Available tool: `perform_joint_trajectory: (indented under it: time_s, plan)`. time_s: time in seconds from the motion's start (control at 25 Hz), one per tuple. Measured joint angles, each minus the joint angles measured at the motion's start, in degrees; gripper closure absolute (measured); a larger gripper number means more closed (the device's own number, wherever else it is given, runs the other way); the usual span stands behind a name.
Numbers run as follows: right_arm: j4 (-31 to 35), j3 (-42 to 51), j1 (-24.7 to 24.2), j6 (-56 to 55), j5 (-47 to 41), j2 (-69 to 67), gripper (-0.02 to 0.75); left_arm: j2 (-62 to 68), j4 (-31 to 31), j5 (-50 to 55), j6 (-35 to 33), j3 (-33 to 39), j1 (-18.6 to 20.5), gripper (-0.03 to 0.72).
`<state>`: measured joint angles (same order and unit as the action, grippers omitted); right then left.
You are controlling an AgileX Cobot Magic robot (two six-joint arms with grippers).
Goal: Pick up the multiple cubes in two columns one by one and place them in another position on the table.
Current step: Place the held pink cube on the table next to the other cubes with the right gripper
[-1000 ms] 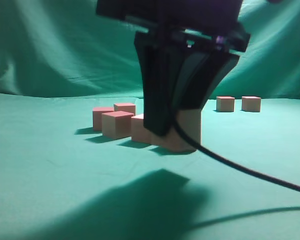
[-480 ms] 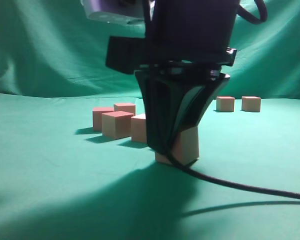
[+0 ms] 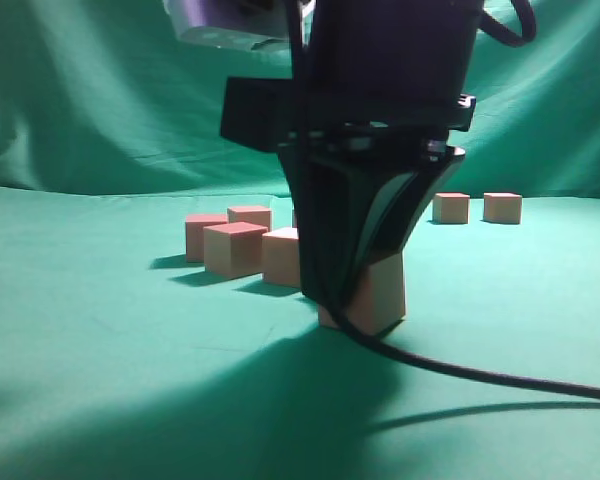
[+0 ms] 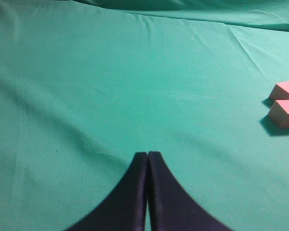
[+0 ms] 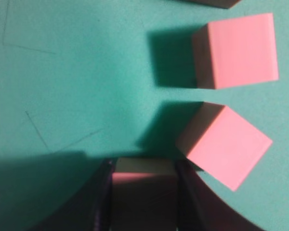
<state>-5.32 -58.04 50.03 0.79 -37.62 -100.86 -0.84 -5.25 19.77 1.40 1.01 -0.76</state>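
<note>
Nearest the exterior camera, the right gripper (image 3: 355, 295) stands low over the green surface (image 3: 100, 380), its jaws partly apart and clamped on one cube (image 3: 375, 295), whose bottom edge looks tilted against the cloth. Just behind and left of that held cube sit four more cubes (image 3: 235, 247), bunched close. Farther back and to its right, two cubes (image 3: 475, 207) rest side by side near the backdrop (image 3: 100, 90). The left gripper (image 4: 148, 166) hangs over bare cloth, jaws pressed together, holding nothing.

backdrop (image 3: 100, 90): draped green cloth, folds | light: from above-behind, shadows fall forward
</note>
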Motion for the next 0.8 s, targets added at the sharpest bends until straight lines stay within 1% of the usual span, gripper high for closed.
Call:
perform_joint_trajectory:
  time_s: [0.32,0.36,0.48,0.6,0.64,0.72,0.76,0.8]
  plan:
    - [0.0,0.0,0.0,0.0,-0.2,0.0,0.47,0.0,0.0,0.0,0.0,0.0,0.0,0.688]
    - [0.0,0.0,0.0,0.0,-0.2,0.0,0.395,0.0,0.0,0.0,0.0,0.0,0.0,0.688]
    - [0.0,-0.1,0.0,0.0,-0.8,0.0,0.271,0.0,0.0,0.0,0.0,0.0,0.0,0.688]
    - [0.0,-2.9,0.0,-0.3,-6.3,0.0,0.18,0.0,0.0,0.0,0.0,0.0,0.0,0.688]
    - [-0.1,-4.3,0.0,-0.6,-8.6,0.0,0.196,0.0,0.0,0.0,0.0,0.0,0.0,0.688]
    - [-0.5,-8.2,0.0,-2.4,-14.3,0.0,0.196,0.0,0.0,0.0,0.0,0.0,0.0,0.688]
    - [-0.7,-9.9,3.6,-3.0,-16.8,0.1,0.196,0.0,0.0,0.0,0.0,0.0,0.0,0.688]
    - [-1.1,-11.9,2.4,-3.3,-18.3,0.4,0.196,0.0,0.0,0.0,0.0,0.0,0.0,0.688]
